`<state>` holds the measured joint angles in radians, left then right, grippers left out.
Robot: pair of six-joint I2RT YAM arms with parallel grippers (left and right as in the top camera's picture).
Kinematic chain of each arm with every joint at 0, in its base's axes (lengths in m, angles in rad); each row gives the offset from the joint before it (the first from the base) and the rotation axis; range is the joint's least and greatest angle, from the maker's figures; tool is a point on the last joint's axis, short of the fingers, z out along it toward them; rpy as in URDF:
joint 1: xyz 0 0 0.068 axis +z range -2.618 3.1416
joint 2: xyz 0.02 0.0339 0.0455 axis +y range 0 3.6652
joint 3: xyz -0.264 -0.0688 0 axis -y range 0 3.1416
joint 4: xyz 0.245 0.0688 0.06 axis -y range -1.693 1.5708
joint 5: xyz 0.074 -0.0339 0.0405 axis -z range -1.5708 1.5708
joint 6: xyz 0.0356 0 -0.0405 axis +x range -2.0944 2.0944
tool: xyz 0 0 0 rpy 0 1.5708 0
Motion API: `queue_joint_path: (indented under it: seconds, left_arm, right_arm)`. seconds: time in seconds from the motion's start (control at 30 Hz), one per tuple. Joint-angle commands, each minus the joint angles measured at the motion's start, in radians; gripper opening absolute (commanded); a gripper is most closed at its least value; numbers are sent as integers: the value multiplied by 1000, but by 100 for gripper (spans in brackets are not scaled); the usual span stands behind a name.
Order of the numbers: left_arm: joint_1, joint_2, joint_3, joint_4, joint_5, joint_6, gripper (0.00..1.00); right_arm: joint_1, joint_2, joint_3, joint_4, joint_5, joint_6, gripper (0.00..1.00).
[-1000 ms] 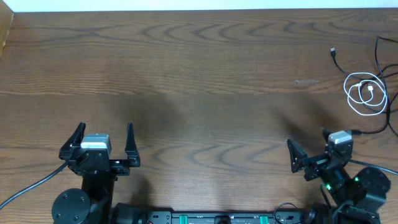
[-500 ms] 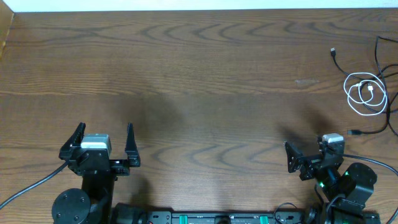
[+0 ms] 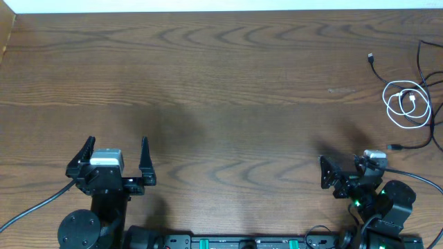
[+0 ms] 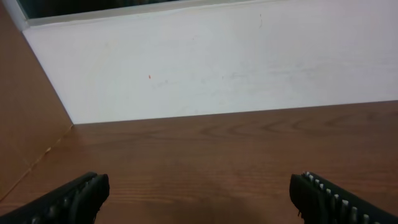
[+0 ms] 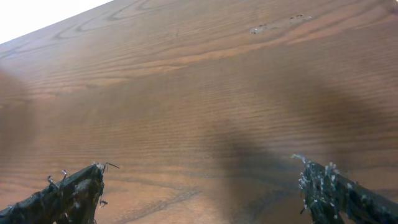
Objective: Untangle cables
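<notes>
The cables lie at the far right of the table in the overhead view: a white cable (image 3: 407,102) coiled in loops, and thin black cables (image 3: 377,68) running around it with small plug ends, one plug (image 3: 394,147) near my right arm. My left gripper (image 3: 116,153) is open and empty at the front left. My right gripper (image 3: 342,168) is open and empty at the front right, apart from the cables. Both wrist views show open fingers over bare wood, left (image 4: 199,196) and right (image 5: 202,193); no cable shows in them.
The wooden table (image 3: 221,90) has a white wall along its far edge (image 4: 205,62). A thick black robot wire (image 3: 31,207) runs off the front left. The arm bases stand at the front edge.
My right gripper has drawn back toward the front edge and turned a little. The left arm and the cables have not moved.
</notes>
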<state>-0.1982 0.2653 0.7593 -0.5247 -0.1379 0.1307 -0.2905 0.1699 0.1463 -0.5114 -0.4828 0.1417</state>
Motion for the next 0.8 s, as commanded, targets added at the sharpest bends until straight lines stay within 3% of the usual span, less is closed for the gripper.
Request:
queue_joint_path:
  seconds: [0.0, 0.77]
  left_arm:
    - [3, -8, 0, 2, -13, -2, 98]
    - [3, -8, 0, 2, -13, -2, 98]
  right_arm:
    - [5, 2, -4, 1, 18, 22, 99]
    - [161, -13, -5, 3, 20, 22, 99]
